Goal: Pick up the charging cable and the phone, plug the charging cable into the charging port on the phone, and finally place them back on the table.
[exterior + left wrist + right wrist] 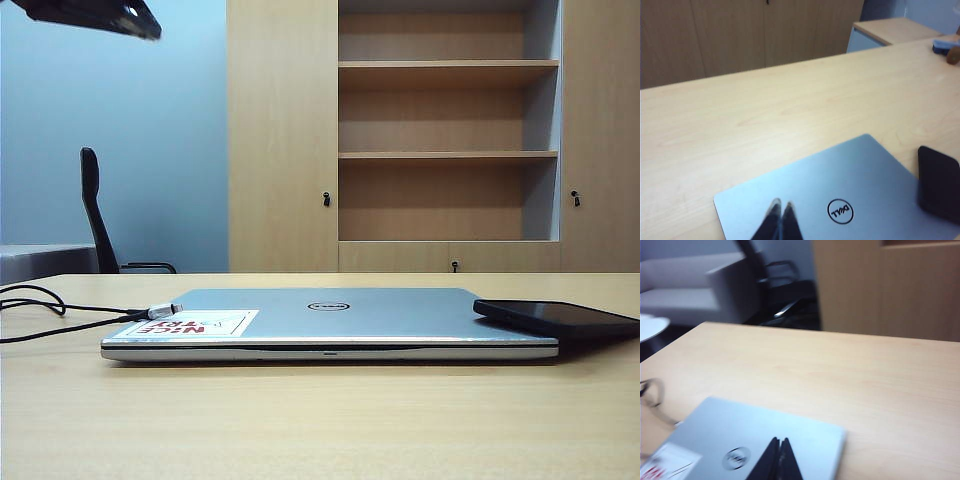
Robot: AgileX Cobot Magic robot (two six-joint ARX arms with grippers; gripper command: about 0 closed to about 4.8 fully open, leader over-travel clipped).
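Nearest the exterior camera is bare desk (320, 420); on it lies the closed silver Dell laptop (330, 320). The charging cable (60, 305) ends with its plug (165, 309) on the lid's sticker corner, and the phone (555, 317) rests propped on the opposite lid edge. Both could slide off the slick lid if nudged, or the plug could slip from a pinch. The left claw (780, 212) and right claw (778, 450) hover over the lid, fingers together and empty, so they must part first. Beyond stand an office chair (95, 210) and the wooden shelf cabinet (445, 130).
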